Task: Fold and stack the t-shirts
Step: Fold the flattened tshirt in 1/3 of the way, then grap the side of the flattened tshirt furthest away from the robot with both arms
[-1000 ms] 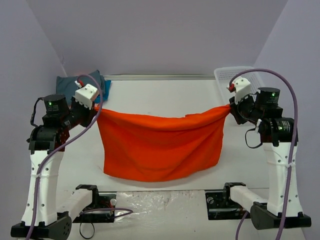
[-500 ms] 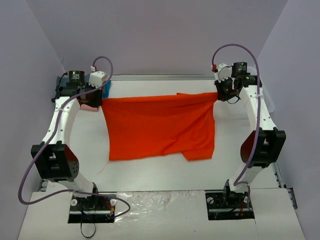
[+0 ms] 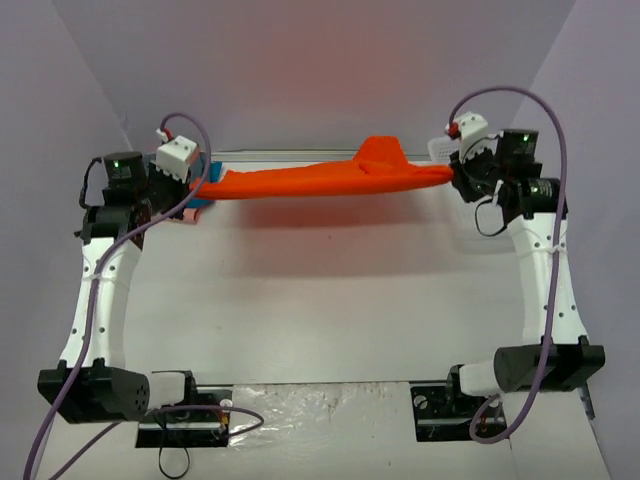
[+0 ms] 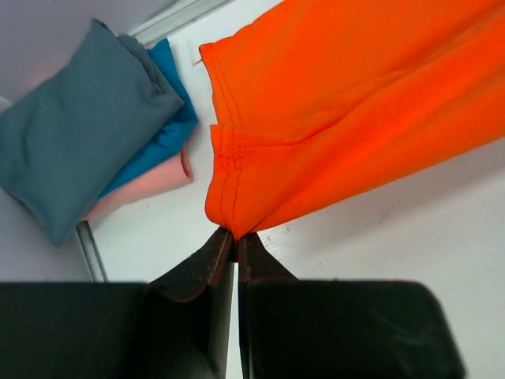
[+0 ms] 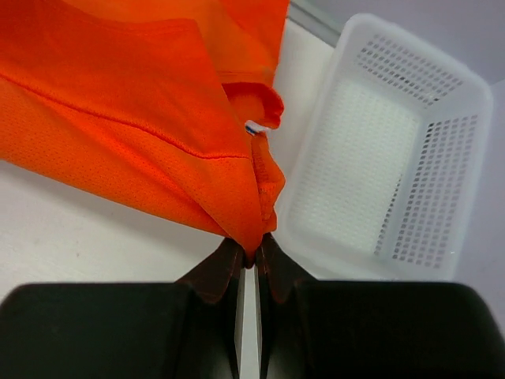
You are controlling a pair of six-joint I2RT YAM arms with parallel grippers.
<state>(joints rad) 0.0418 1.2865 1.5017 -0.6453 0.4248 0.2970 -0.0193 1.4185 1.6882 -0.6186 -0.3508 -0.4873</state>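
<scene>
The bright orange t-shirt [image 3: 320,180] hangs stretched in the air across the back of the table. My left gripper [image 3: 197,185] is shut on its left corner [image 4: 229,213]. My right gripper [image 3: 453,175] is shut on its right corner [image 5: 256,229]. A fold of the shirt bulges up near the right end. A stack of folded shirts lies at the back left: dark grey-teal [image 4: 75,134] on top, bright blue [image 4: 162,134] under it, pale pink [image 4: 142,185] at the bottom. In the top view my left arm hides most of the stack.
A white plastic mesh basket [image 5: 387,150] stands at the back right, just beyond my right gripper. A metal rail [image 3: 290,155] runs along the table's far edge. Purple walls close in the back and both sides.
Both grippers have lifted the orange shirt off the table. It was already held up half a second ago and now hangs taut between them near the back.
</scene>
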